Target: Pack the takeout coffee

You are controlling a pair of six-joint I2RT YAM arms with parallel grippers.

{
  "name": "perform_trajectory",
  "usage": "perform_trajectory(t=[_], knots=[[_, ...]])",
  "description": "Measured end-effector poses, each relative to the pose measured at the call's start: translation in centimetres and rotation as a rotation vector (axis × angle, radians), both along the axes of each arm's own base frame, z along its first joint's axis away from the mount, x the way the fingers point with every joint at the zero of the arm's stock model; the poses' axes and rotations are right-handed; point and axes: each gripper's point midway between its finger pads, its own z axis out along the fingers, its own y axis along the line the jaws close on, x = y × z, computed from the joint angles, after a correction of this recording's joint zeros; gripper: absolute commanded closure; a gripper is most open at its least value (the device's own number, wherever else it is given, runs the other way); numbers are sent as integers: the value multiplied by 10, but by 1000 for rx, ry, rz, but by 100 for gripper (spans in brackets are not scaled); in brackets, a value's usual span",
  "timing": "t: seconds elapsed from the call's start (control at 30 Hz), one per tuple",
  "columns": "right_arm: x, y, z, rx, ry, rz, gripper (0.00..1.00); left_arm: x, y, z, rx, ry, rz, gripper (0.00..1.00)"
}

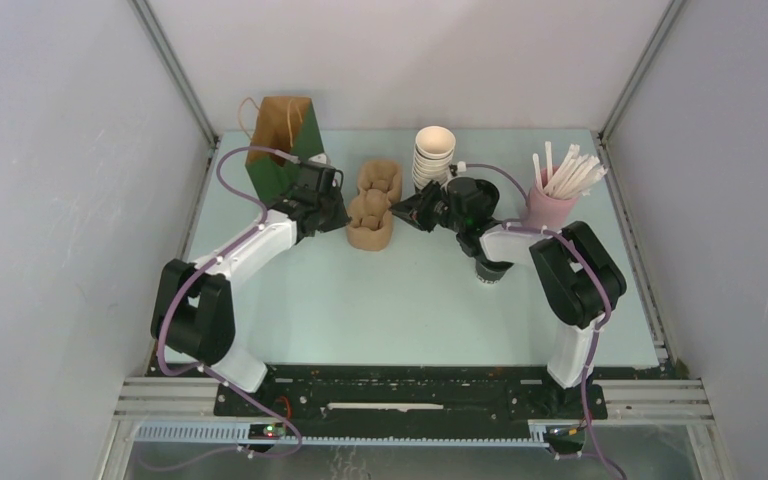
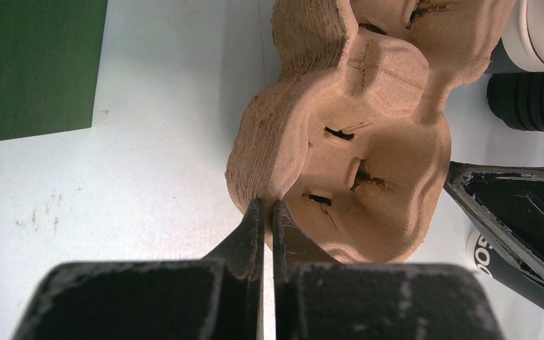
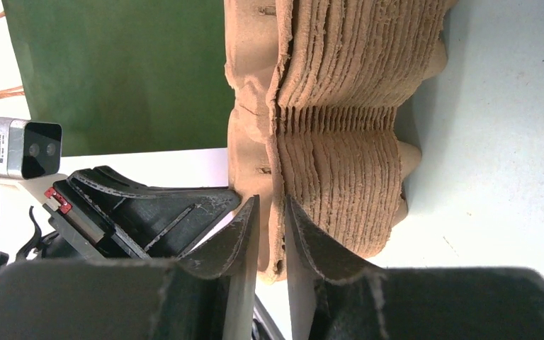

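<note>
One takeout coffee (image 1: 491, 268), a small dark cup under a black lid, stands on the surface (image 1: 380, 310) beneath the right arm (image 1: 570, 265); left claw (image 2: 267, 207) pinches the top pulp carrier (image 2: 368, 142), right claw (image 3: 270, 207) straddles its edge, grip unclear

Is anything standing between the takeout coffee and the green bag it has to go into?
Yes. The stack of brown pulp cup carriers stands on the table between the small dark paper cup, which sits under the right arm, and the green paper bag.
</note>
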Motion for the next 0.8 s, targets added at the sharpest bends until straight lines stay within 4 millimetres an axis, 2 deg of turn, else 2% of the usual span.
perform_trajectory(t=[0.27, 0.43, 0.57, 0.63, 0.73, 0.8], knots=[[0, 2, 0, -47, -24, 5, 75, 0, 0, 0, 0, 0, 1, 100], [-1, 3, -1, -54, -31, 7, 85, 0, 1, 0, 1, 1, 2, 100], [2, 5, -1, -56, -24, 11, 79, 0, 2, -1, 8, 1, 7, 100], [4, 8, 1, -75, -34, 10, 79, 0, 3, -1, 10, 3, 8, 100], [5, 11, 2, -99, -51, 10, 86, 0, 4, -1, 15, 4, 13, 100], [5, 11, 3, -105, -62, 13, 99, 0, 5, -2, 19, 4, 16, 100]])
